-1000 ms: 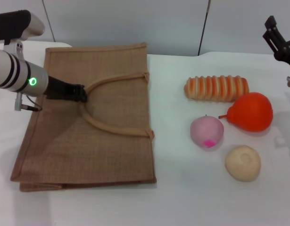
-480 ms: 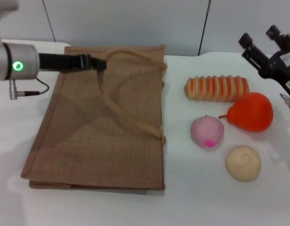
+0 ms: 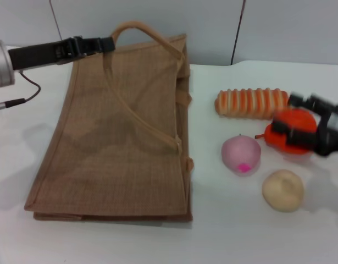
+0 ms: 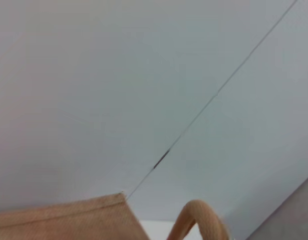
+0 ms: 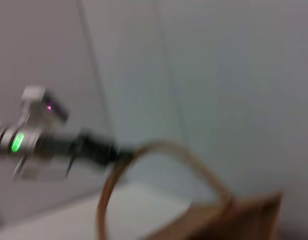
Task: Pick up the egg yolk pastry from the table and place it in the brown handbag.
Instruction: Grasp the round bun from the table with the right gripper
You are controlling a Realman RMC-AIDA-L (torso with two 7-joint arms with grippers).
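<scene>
The egg yolk pastry [image 3: 283, 190], a pale cream bun, lies on the white table at the front right. The brown handbag [image 3: 125, 137] lies on the left with its back edge raised. My left gripper [image 3: 108, 44] is shut on one handle [image 3: 141, 28] and holds it up above the bag's far edge. The handle [image 4: 200, 221] and bag edge [image 4: 68, 220] show in the left wrist view. My right gripper [image 3: 284, 116], open and blurred, hangs over the orange pear [image 3: 289, 122], behind the pastry and apart from it. The right wrist view shows the lifted handle [image 5: 159, 150] and the left arm [image 5: 43, 142].
A long orange-striped bread roll [image 3: 251, 103] lies behind the pear. A pink round ball [image 3: 241, 154] lies left of the pastry, between it and the bag. A grey wall stands behind the table [image 3: 229, 231].
My left gripper has lifted the bag's handle up and back, raising the bag's far edge. My right gripper has come down from the back right to over the orange pear.
</scene>
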